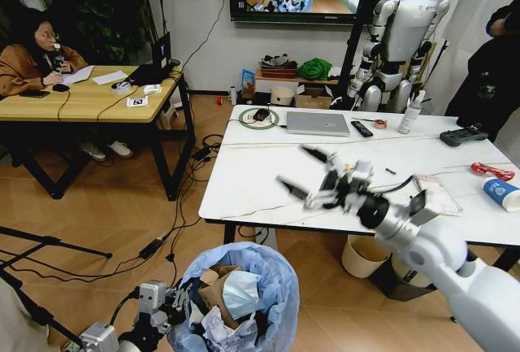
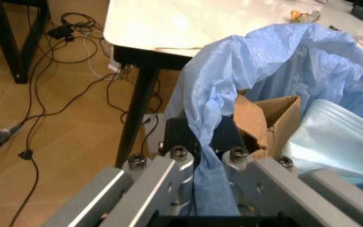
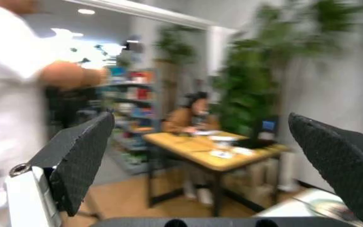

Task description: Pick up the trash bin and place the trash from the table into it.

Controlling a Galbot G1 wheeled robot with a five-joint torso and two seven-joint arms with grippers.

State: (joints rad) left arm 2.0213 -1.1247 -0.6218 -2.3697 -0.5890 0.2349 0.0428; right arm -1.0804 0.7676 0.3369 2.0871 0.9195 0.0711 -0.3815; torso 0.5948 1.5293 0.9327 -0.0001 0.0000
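Across the middle of the head view runs the table (image 1: 268,177), white marble-look top, black legs, mostly bare near the front edge. Below its near edge, low in front of the robot, sits the trash bin (image 1: 237,299), well under and apart from the right gripper (image 1: 313,175). Bin liner is a crinkled light-blue bag bulging over the rim; inside are a brown cardboard box (image 1: 213,291), a pale blue face mask (image 1: 242,293) and crumpled white tissue (image 1: 218,329). Left gripper (image 1: 180,302) is at the bin's left rim, fingers (image 2: 176,137) pressed together on a fold of the blue liner, pinching it; wrist view shows the plastic squeezed between the two dark pads, cardboard and mask just beyond. Right gripper hovers above the table's front part, fingers spread wide, nothing between them, tilted toward the robot's left. Trash left on the table's right end: clear plastic bag (image 1: 436,194), red snack wrapper (image 1: 491,171), blue-white paper cup (image 1: 502,194) lying at the far right edge.
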